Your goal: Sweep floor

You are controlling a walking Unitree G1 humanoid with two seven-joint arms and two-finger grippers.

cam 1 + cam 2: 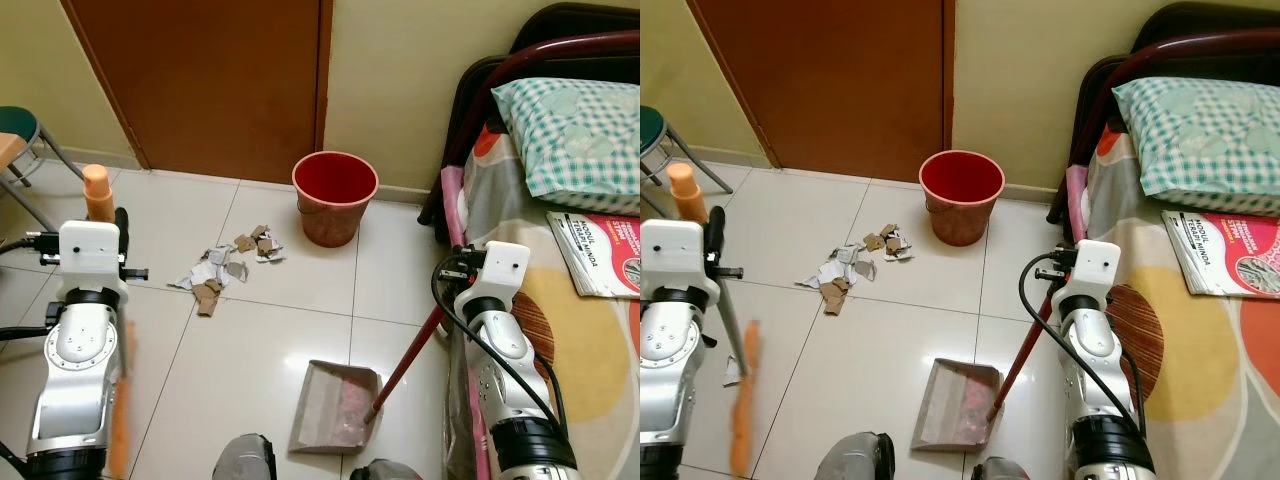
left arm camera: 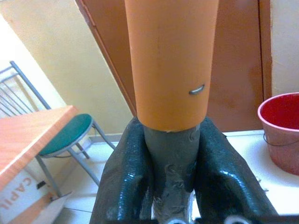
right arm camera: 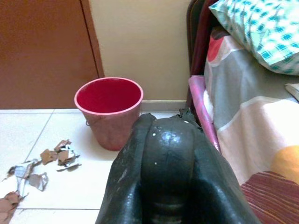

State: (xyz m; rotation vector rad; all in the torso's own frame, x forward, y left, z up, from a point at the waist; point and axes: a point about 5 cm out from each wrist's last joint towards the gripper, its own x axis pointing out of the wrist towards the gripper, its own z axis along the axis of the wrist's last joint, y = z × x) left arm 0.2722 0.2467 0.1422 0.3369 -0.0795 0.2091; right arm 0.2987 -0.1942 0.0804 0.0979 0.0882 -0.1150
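A glossy white tiled floor (image 1: 300, 300) is bounded by yellow walls (image 1: 400, 80); a brown door (image 1: 200, 80), a bed (image 1: 1200, 330) and a green stool (image 1: 18, 130) are seen.

A red-and-white magazine (image 1: 598, 255) lies on the bed (image 1: 560, 330) at the right, below the checked pillow (image 1: 575, 130); its cover carries printed lines, of which "TERAPI" can be partly made out, the rest too small to read. At the far left, a white box (image 2: 21, 203) under the wooden tabletop (image 2: 28, 135) shows the letters "CAPIL", cut off.
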